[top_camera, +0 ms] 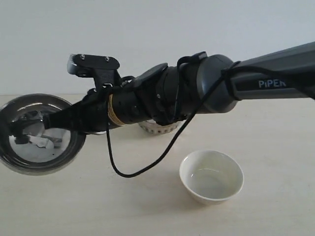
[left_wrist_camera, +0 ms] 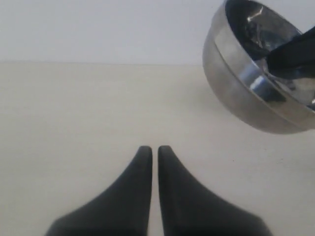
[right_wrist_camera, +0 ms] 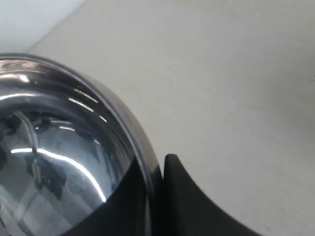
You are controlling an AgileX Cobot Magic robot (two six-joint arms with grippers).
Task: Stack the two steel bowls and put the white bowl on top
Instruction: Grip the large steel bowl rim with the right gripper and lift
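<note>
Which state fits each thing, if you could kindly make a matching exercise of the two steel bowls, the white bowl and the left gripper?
1 wide steel bowl
2 smaller steel bowl
3 white bowl
4 left gripper

A in plain view, upright on the table
B shut, holding nothing
C tilted, rim clamped by the right gripper
D mostly hidden behind the right arm

Pairs: 1-C, 2-D, 3-A, 4-B

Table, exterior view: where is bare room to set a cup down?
Bare tabletop lies in front, left of the white bowl, and again right of it. Crowded: the middle, where the right arm, holding the wide steel bowl, screens the smaller steel bowl.
</note>
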